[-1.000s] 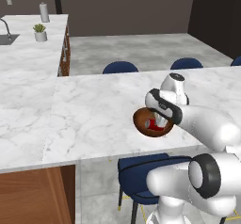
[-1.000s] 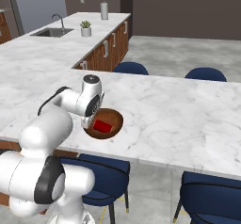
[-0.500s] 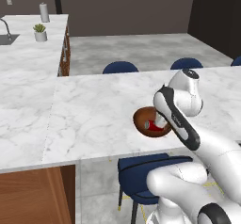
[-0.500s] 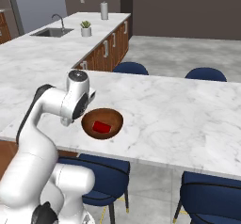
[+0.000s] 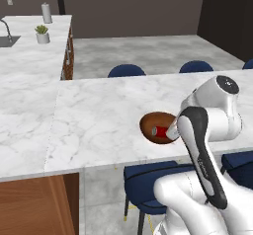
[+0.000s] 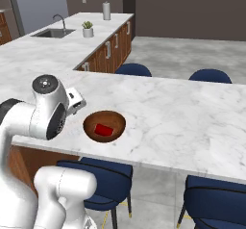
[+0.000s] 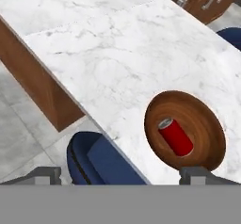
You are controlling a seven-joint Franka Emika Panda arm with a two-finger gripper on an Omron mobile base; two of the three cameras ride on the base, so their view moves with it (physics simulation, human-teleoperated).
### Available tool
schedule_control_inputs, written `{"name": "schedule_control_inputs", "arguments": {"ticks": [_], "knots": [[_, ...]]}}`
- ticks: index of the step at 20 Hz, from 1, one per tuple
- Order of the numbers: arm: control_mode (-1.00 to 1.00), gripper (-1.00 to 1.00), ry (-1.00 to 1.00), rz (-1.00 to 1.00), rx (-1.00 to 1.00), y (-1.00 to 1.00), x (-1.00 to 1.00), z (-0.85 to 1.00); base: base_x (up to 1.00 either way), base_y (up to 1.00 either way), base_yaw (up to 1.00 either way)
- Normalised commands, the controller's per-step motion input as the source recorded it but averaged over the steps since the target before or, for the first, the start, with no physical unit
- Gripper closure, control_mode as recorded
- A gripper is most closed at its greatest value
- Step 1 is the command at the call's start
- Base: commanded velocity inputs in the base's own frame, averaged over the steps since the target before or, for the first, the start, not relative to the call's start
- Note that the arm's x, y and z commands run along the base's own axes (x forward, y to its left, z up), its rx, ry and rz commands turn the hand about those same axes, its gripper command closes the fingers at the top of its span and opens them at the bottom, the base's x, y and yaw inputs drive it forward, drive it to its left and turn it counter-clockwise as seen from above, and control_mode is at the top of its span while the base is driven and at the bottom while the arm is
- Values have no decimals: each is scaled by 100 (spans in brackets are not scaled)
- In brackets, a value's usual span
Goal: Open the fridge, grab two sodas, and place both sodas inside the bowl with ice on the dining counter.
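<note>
A brown wooden bowl sits near the front edge of the white marble dining counter. One red soda can lies on its side inside it; the other soda is out of view. I cannot make out any ice in the bowl. My gripper hangs open and empty above the counter's front edge, raised clear of the bowl. A tall grey panel at the back left may be the fridge.
Dark blue chairs stand on the far side and under the near edge. The sink counter with a potted plant runs off to the back left.
The hand has lifted off the bowl and drawn back towards the base, jaws staying wide. The soda can stays lying in the bowl.
</note>
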Motion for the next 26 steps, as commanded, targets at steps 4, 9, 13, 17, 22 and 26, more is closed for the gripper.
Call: {"name": "schedule_control_inputs", "arguments": {"ticks": [4,9,13,17,22,26], "knots": [[-100,-100,0,-39,13,-1,-100,69,0,0,0],[-100,-100,0,-36,13,-4,-100,61,0,0,0],[-100,-100,0,-28,13,-4,-100,31,0,0,0],[-100,-100,0,-13,4,0,-68,2,0,0,0],[-100,-100,0,-4,0,0,-14,-4,0,0,0],[-100,-100,0,0,0,0,0,0,0,0,0]]}}
